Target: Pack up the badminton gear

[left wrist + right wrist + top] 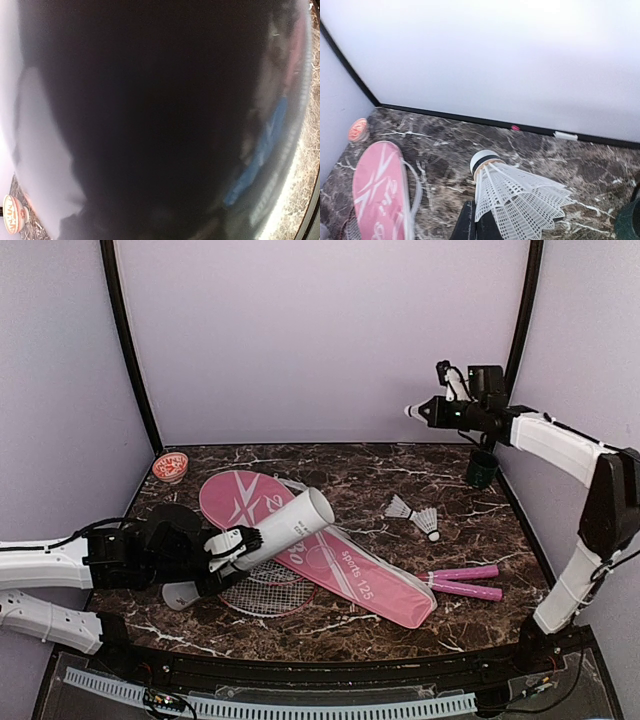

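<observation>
My left gripper point(240, 545) is shut on the long white tube point(290, 525), holding it tilted above the pink racket bag point(340, 565) with its open end up and to the right. The left wrist view is filled by the dark blurred tube point(160, 120); its fingers are hidden. My right gripper point(428, 412) is raised high at the back right, shut on a white shuttlecock point(520, 200), cork end forward. Two more shuttlecocks point(400, 508) point(428, 522) lie on the table. The rackets' netted heads point(262, 595) show under the bag, and their pink handles point(465, 583) stick out on the right.
A small red and white bowl stands at the back left corner; it also shows in the right wrist view point(357, 129). A dark green cup point(482, 468) stands at the back right under my right arm. Walls enclose the marble table point(340, 475).
</observation>
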Motion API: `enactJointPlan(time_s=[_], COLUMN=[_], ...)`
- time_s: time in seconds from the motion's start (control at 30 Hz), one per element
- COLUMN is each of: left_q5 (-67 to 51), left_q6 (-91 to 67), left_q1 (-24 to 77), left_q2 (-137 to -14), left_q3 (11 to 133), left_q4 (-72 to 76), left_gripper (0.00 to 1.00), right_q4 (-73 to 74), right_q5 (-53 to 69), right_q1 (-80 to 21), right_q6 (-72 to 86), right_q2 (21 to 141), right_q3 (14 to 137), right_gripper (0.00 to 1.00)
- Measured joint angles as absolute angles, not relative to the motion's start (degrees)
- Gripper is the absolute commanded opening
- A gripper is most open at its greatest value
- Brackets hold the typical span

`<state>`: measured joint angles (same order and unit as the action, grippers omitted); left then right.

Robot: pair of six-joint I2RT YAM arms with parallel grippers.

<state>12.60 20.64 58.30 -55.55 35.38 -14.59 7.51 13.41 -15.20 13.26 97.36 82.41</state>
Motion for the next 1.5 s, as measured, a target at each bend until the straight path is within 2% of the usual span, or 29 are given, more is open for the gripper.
enactJointPlan(time_s=[0.27, 0.63, 1.0, 1.5], left_q5=[11.38, 10.13, 9.02, 8.93], left_q6=[21.54, 21.93, 22.28, 22.31], left_q1=[58.3, 58.41, 58.5, 59.42], left_q2=[-56.14, -56.14, -58.08, -58.59], left_q3=[35.38, 35.4, 36.51, 36.6], left_q4=[-14.06, -13.76, -13.74, -13.17], left_gripper=[0.38, 0.38, 0.38, 0.38], right_q4=[15.44, 34.04, 40.51, 35.33], right_q5=[22.0, 24.93, 21.96, 20.45], right_q1=[-26.96, -43.35, -55.9, -57.84], right_q6=[7.29, 1.76, 0.25, 0.56], right_q2=[78.56, 65.6, 70.0, 73.87], right_q3=[78.13, 76.14, 76.16, 76.14], right_gripper=[0.0, 0.0, 0.0, 0.0])
